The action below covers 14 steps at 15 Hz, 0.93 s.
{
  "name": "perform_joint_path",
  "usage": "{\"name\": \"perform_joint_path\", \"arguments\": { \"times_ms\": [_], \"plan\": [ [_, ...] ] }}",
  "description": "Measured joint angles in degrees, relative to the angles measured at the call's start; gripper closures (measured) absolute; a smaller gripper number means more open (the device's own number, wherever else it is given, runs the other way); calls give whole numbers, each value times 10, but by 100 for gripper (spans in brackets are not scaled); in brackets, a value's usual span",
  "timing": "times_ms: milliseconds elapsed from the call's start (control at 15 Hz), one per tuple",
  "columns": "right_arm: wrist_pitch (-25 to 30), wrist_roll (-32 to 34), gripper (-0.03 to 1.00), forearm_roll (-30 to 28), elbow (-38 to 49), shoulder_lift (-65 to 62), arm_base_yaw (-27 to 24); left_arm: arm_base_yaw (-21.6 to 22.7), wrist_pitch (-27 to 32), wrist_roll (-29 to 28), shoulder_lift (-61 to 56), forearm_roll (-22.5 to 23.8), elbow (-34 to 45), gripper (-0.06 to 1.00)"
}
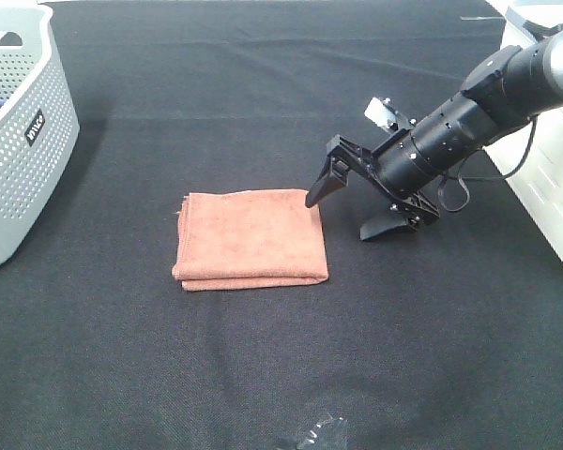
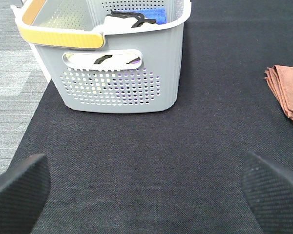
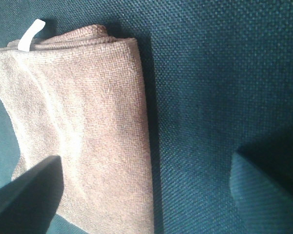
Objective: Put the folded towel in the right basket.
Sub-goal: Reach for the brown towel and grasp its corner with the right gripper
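We count one folded towel [image 1: 251,236] on one dark desk [image 1: 263,375]. There are two perforated baskets: one grey basket [image 1: 19,141] at the far left and one white basket [image 1: 549,187] at the right. We count two grippers: the right gripper [image 1: 342,217] and the left gripper [image 2: 146,195].

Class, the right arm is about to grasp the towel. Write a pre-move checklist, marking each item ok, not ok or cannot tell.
1. Right gripper open: ok.
2. Towel folded and flat on the mat: ok.
3. Towel edge between the jaws: ok, one finger over the towel, the other over the mat.
4. Fingers low enough to pinch: cannot tell.
5. Right basket free to receive: cannot tell, only its wall shows.
6. Left gripper apart from the towel: ok, open near the left basket.
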Motion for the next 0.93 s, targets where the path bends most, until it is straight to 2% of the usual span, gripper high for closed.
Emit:
{"name": "perform_joint_path", "arguments": {
  "times_ms": [200, 467, 600, 733, 933],
  "plan": [
    [-11, 0, 6, 9, 1, 5, 24, 0, 0, 0, 0, 0, 0, -5],
    [-20, -15, 7, 87, -10, 31, 84, 0, 0, 0, 0, 0, 0, -5],
    [-33, -21, 8, 107, -28, 38, 113, 0, 0, 0, 0, 0, 0, -5],
    [-48, -21, 9, 107, -50, 45, 138, 0, 0, 0, 0, 0, 0, -5],
    [-60, -22, 12, 107, -59, 50, 149, 0, 0, 0, 0, 0, 0, -5]
  ]
}}
